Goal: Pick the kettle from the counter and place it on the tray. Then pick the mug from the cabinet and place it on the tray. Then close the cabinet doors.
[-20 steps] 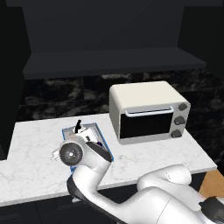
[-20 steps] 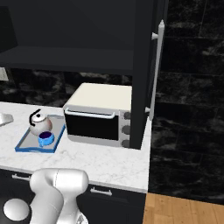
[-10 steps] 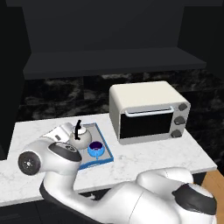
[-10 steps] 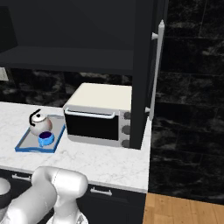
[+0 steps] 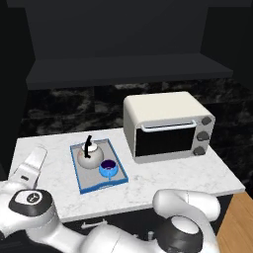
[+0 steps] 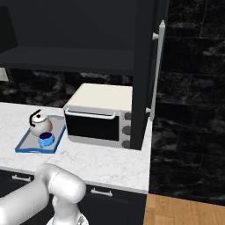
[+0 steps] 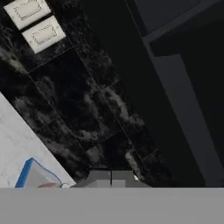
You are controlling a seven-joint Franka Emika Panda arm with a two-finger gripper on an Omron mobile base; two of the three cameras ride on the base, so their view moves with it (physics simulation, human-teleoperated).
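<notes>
Kettle (image 5: 89,158) and mug (image 5: 108,169) sit on tray (image 5: 82,181), centre-left on the bench (image 5: 197,173). Gripper (image 7: 111,178) closed, empty. Remaining: cabinet door (image 6: 143,74), upper right in the right base view, long axis vertical; likely next target.

cream toaster oven (image 5: 168,126), black marble backsplash (image 6: 189,88), perhaps two wall outlets (image 7: 36,22)

We note a kitchen: marble-patterned counter (image 5: 197,173) over dark drawers (image 6: 105,195), toaster oven (image 5: 168,126), black wall cabinet (image 5: 128,69), black stone backsplash (image 7: 87,100).
</notes>
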